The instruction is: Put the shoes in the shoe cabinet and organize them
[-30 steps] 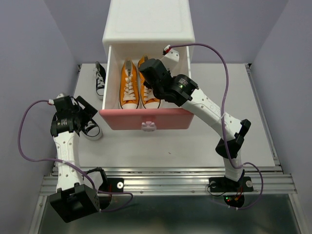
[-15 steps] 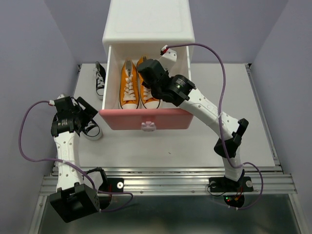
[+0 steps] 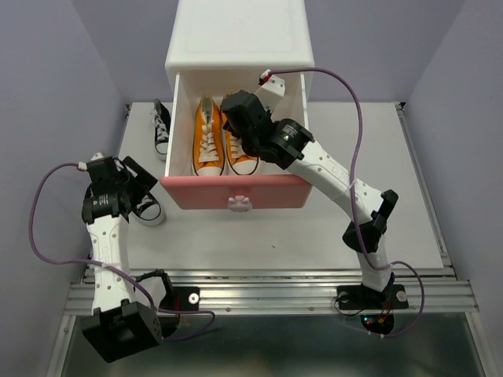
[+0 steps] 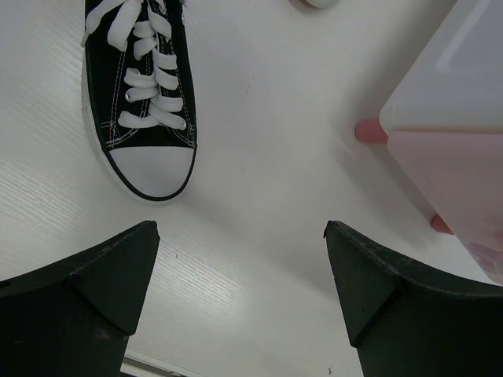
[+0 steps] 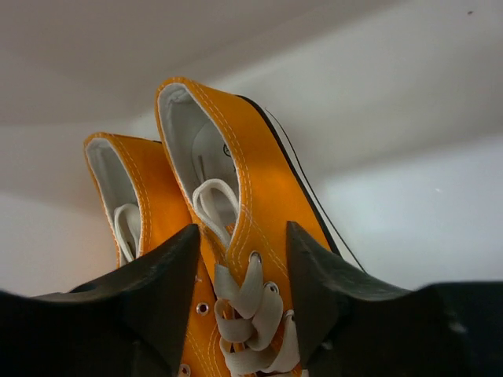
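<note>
Orange canvas, top external view. Two orange sneakers (image 3: 207, 141) lie side by side, toes toward the pink front (image 3: 236, 191), in the open drawer of the shoe cabinet (image 3: 240, 31) at the far edge of the table (image 3: 314, 228). The right gripper (image 3: 236, 106) has crept toward the drawer's back over the right-hand sneaker, whose toe has not shifted. This suggests a release or fine alignment rather than a carry. The left arm is unchanged. Two black sneakers are outside the cabinet: one (image 3: 161, 126) near the far left corner beside it, and one (image 3: 148, 207) near the left edge by the left gripper (image 3: 141, 187). About half the task is judged done. The right gripper's body hides the right-hand sneaker's heel.

Left wrist view. The left gripper (image 4: 240, 290) is wide apart and empty above bare table. A black sneaker (image 4: 141, 102) lies ahead, its heel cut off by the frame.

Right wrist view. The right gripper (image 5: 240, 302) stands apart, astride the nearer orange sneaker's laces. Contact cannot be made out, and the toes are out of frame.
</note>
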Available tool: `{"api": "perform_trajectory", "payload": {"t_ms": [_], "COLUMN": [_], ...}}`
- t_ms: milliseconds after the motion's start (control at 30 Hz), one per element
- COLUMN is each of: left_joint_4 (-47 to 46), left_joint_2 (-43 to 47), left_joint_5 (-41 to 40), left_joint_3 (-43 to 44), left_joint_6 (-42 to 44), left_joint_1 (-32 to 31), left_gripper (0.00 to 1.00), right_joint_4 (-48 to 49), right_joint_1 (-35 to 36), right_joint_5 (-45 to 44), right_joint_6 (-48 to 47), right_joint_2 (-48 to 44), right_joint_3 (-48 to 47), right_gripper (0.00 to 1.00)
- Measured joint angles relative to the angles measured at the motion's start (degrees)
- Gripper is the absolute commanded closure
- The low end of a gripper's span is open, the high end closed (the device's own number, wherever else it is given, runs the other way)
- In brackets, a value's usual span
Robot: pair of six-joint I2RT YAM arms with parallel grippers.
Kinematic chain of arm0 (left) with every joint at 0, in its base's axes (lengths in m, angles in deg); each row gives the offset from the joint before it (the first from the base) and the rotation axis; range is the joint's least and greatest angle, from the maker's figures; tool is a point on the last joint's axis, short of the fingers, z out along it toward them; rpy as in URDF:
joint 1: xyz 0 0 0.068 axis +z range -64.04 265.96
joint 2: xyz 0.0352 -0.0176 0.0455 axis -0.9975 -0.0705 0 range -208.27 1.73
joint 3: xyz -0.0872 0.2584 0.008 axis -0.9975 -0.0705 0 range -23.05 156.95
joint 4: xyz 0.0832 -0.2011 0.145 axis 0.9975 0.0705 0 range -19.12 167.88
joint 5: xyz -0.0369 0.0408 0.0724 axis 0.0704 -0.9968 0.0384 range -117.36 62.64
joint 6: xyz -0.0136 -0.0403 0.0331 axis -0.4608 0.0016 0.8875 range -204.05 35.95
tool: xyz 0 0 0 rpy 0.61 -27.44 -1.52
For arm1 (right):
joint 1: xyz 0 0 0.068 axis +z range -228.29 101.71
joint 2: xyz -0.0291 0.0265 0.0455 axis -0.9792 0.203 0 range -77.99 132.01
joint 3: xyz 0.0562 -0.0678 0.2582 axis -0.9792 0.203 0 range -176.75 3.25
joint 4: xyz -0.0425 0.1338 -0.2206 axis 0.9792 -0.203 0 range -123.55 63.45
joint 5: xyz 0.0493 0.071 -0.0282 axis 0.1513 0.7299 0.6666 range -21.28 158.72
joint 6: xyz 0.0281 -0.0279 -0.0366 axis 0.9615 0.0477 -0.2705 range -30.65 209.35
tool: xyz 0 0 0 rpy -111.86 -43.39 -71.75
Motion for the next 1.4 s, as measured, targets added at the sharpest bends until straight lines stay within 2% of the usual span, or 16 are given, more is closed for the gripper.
{"api": "perform_trajectory", "payload": {"t_ms": [267,400,500,867,1133,1400], "left_joint_4": [0.2,1.1,1.5,0.5,0.3,1.0], "left_joint_2": [0.3,0.1,-0.5,-6.1,-9.8,-12.7], "left_joint_5": [0.0,0.1,0.3,3.1,4.8,8.3], "left_joint_3": [0.1,1.3,3.5,16.7,23.6,31.1], "left_joint_6": [0.0,0.0,0.1,-0.3,0.1,-0.3], "left_joint_1": [0.0,0.0,0.0,0.0,0.0,0.0], "left_gripper": [0.01,0.01,0.01,0.01,0.01,0.01], "right_joint_4": [5.6,9.4,12.7,20.3,20.0,19.2], "right_joint_1": [-0.1,-0.1,-0.1,-0.1,-0.1,-0.1], "right_joint_5": [0.3,0.9,1.9,5.9,6.4,11.6], "right_joint_6": [-3.6,-6.8,-9.6,-16.9,-17.9,-18.7], "right_joint_2": [-1.1,-3.5,-6.1,-17.9,-18.8,-18.8], "right_joint_3": [2.0,3.8,5.0,11.1,11.9,12.3], "right_gripper": [0.22,0.15,0.00,0.00,0.00,0.00]}}
